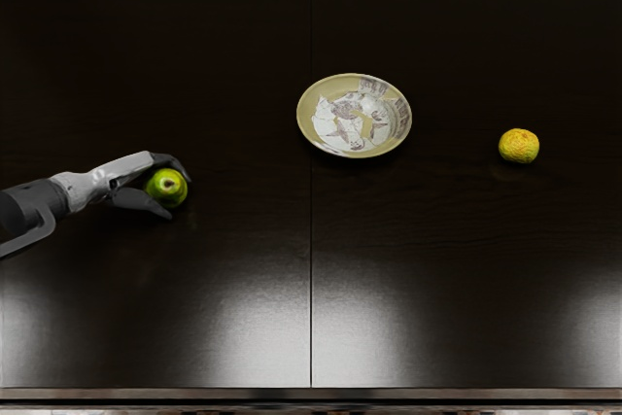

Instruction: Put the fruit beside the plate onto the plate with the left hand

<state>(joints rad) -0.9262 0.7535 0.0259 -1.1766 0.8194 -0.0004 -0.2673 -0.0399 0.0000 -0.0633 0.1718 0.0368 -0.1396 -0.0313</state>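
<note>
A green apple [166, 185] sits on the dark table at the left. My left hand [155, 182] comes in from the left edge and has its fingers curled around the apple, one above and one below it. The round yellow-rimmed plate [313, 133] with a grey and white pattern lies near the middle, well to the right of the apple, with nothing on it. A yellow-orange citrus fruit [519, 145] rests on the table to the right of the plate.
The dark wooden table [311, 289] has a seam running down its middle. Its front edge runs along the bottom of the view.
</note>
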